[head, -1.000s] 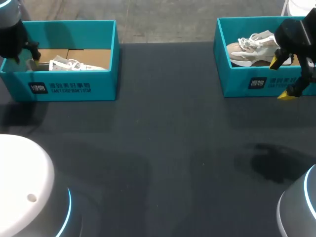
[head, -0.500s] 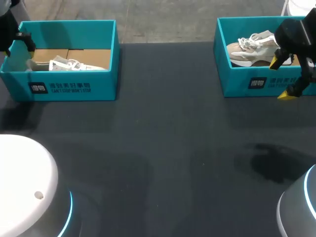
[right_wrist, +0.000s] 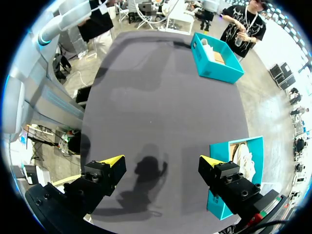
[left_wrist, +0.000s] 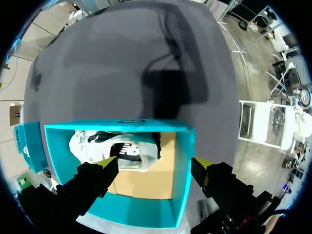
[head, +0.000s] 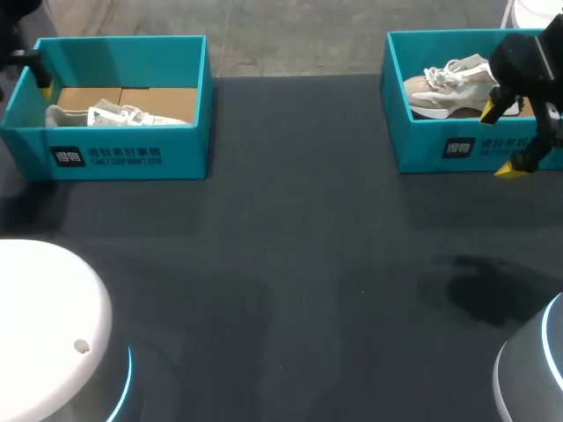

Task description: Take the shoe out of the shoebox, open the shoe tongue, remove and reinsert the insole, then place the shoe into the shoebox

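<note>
On dark table [head: 308, 264], left shoebox [head: 176, 154], right shoebox [head: 422, 145], well apart

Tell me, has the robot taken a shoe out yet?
Not yet. The white shoe lies in the left shoebox and the beige shoe in the right shoebox. The left gripper hangs open above its box, the right gripper open by its own, both empty. Everything is left: lifting, tongue, insole, putting back.

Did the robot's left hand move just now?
Yes. In the head view the left gripper has drawn back from over the left shoebox's left end toward its far left corner.
</note>
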